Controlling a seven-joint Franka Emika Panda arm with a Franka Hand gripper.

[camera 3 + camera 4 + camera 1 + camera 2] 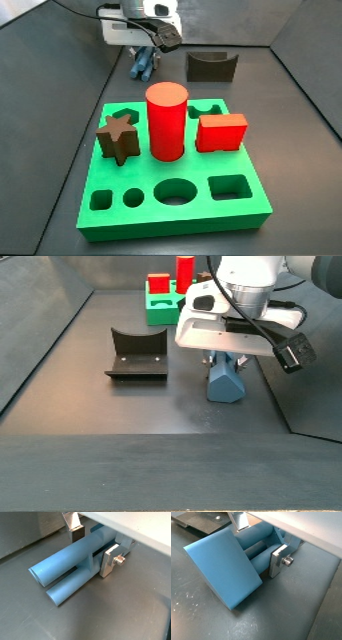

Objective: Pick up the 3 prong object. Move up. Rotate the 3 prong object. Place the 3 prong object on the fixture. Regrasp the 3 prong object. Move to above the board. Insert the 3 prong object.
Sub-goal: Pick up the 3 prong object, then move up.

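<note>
The 3 prong object (63, 569), light blue with round prongs on a flat end plate (221, 567), lies on its side on the dark floor in both side views (140, 66) (225, 382). My gripper (92, 548) (259, 542) comes down over it from above (225, 362) (142, 56). Its silver fingers (109, 561) press against the piece's two sides, shut on it. The fixture (210, 66) (138, 353), dark with a curved notch, stands apart on the floor. The green board (147, 215) (162, 308) lies further off.
On the board stand a red cylinder (166, 120), a red cube (222, 132) and a brown star block (118, 135). Dark walls enclose the floor; a sloped wall (305, 406) rises close beside the gripper.
</note>
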